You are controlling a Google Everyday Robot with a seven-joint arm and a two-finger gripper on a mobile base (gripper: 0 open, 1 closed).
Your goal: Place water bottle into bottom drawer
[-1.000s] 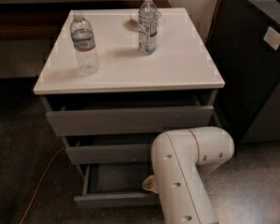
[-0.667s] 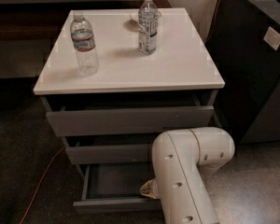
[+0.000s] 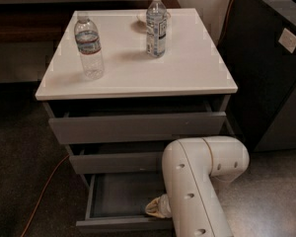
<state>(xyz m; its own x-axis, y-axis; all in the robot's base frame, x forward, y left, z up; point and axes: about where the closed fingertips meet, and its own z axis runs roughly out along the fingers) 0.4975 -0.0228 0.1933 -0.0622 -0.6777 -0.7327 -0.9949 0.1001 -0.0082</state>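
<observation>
The gripper (image 3: 158, 207) sat low at the front right of the open bottom drawer (image 3: 119, 194), mostly hidden behind the arm (image 3: 192, 191). It was closed, and no bottle was with it.

The water bottle (image 3: 89, 47) stood upright on the cabinet top (image 3: 187, 73), well above the gripper and to its left, two drawers higher. A taller bottle (image 3: 156, 26) stood farther back, above the gripper, well apart from the first.

The water bottle was probably light to moderate in weight. Its thin clear wall likely gives under a hard squeeze, so a firm but modest grip suits it. The ribbed body at mid-height, just under the label, looked the best hold: the ribs resist slipping and the wall is stiffer there. A nudge near the cap could topple it.

Its label showed white and blue with a red band, but no word could be read. The taller bottle's print was equally illegible.
</observation>
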